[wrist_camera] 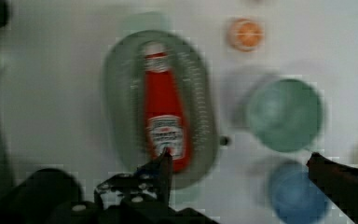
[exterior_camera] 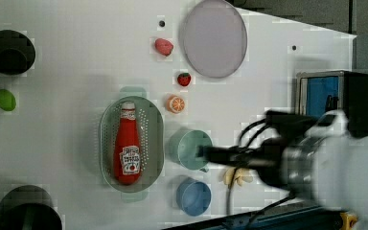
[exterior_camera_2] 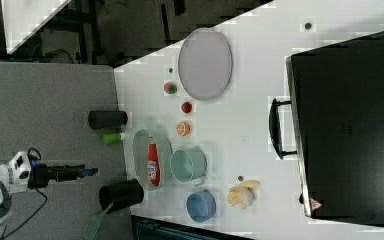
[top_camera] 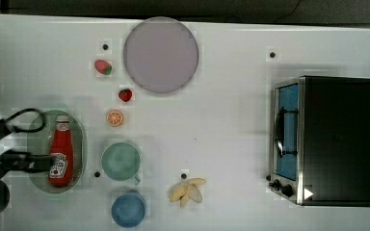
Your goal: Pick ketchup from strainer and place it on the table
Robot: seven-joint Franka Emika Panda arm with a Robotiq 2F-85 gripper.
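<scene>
Ketchup point(top_camera: 61, 153) lying flat inside strainer point(top_camera: 78, 144), white cap toward the top view's top, label end toward the bottom; same in left view, bottle point(exterior_camera: 127, 146) lengthwise along the oval colander point(exterior_camera: 154, 139). Strainer resting on white table point(top_camera: 231, 120), near the top view's left edge.

Gripper point(wrist_camera: 240, 170) above the scene, fingers spread wide, nothing between them. In wrist view, 1 fingertip point(wrist_camera: 164, 163) over the bottle's point(wrist_camera: 164, 116) label end, the other point(wrist_camera: 326, 170) well apart, near blue cup point(wrist_camera: 293, 193); contact with ketchup hard to judge through the blur, probably none. In top view, dark gripper point(top_camera: 38, 162) overlapping the strainer's left rim. In right view, gripper point(exterior_camera_2: 80, 172) off the table edge, well apart from strainer point(exterior_camera_2: 141, 150).

Just right of strainer in top view: green cup point(top_camera: 120, 161), with blue cup point(top_camera: 128, 210) below it. Orange slice point(top_camera: 115, 118) above green cup, then 2 strawberries point(top_camera: 125, 95) point(top_camera: 103, 67) higher up. Lilac plate point(top_camera: 160, 54) at the top view's top centre. Banana point(top_camera: 188, 190) near the bottom centre. Toaster oven point(top_camera: 323, 140) at the top view's right, blue-lit door facing the table's middle
</scene>
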